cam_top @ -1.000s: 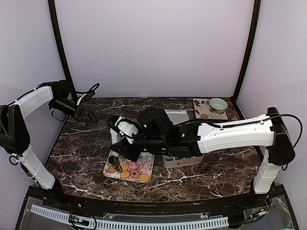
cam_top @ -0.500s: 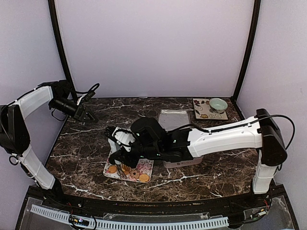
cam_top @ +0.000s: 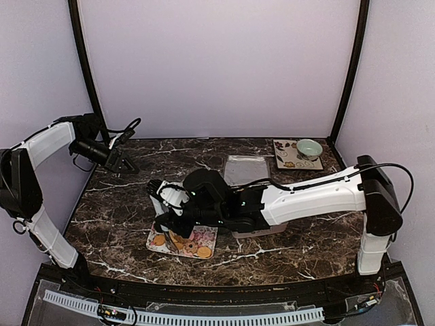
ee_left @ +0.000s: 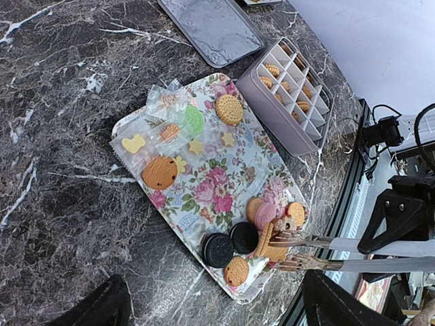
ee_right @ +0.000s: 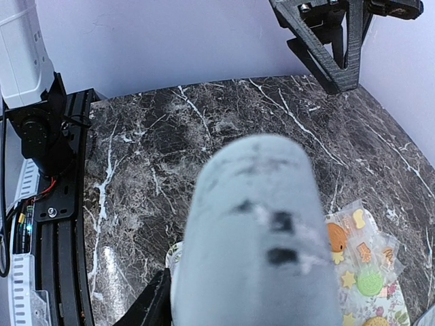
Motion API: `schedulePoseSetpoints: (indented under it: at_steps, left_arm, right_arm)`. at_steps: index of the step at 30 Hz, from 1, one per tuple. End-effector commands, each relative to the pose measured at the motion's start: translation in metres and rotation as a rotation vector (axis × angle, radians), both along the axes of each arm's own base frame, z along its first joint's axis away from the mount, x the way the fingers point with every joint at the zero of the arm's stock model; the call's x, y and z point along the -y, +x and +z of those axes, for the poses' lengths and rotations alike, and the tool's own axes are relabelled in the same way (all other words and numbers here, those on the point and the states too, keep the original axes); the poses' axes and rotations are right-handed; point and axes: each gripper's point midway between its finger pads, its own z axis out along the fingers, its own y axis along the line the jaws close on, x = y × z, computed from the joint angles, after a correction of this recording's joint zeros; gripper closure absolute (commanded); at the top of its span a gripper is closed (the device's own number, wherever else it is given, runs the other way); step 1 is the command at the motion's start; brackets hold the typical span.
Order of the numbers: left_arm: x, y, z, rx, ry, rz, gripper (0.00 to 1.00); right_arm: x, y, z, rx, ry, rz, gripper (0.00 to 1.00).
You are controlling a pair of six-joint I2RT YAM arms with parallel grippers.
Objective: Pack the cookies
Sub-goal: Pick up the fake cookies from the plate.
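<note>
The cookies lie on a floral tray: tan, pink and dark ones at its near end, and packeted ones at its far end. They also show in the top view. My right gripper is shut on the metal tongs. Their tines stand on either side of a tan cookie that is up on edge. In the right wrist view the tongs' blurred handle hides the jaws. My left gripper is open and empty, held high over the table's far left.
A grey box with compartments, several holding cookies, stands beside the tray, partly under the right arm. Its lid lies behind it. A green bowl sits on a mat at the back right.
My right arm has lowered, bringing the tongs down onto the cookies at the tray's near end. The left arm has not moved.
</note>
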Motion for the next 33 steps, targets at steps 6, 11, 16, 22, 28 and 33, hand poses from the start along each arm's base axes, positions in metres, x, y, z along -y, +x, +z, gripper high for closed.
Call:
schedulePoseSetpoints:
  at_steps: [6,11,16,22,28,33]
  left_arm:
    - [-0.001,-0.008,0.007,0.013,-0.003,-0.006,0.10]
    - [-0.001,-0.007,0.008,0.013,-0.004,-0.005,0.10]
    - [0.000,-0.007,0.010,0.015,-0.008,-0.005,0.10]
    - [0.000,-0.008,0.010,0.012,-0.009,-0.006,0.10]
    - [0.000,-0.008,0.009,0.013,-0.010,-0.008,0.10]
    - [0.001,-0.007,0.007,0.006,-0.015,-0.007,0.10]
  right_arm:
    - [0.008,-0.004,-0.040,0.050,-0.118,-0.016,0.63]
    - [0.013,-0.003,-0.039,0.058,-0.120,-0.027,0.67]
    - [0.013,0.002,-0.015,0.074,-0.065,-0.054,0.81]
    - [0.019,0.012,0.040,0.076,0.054,-0.070,0.89]
    - [0.051,0.031,0.090,0.089,0.146,-0.125,0.92]
    - [0.103,0.057,0.104,0.094,0.156,-0.231,0.94]
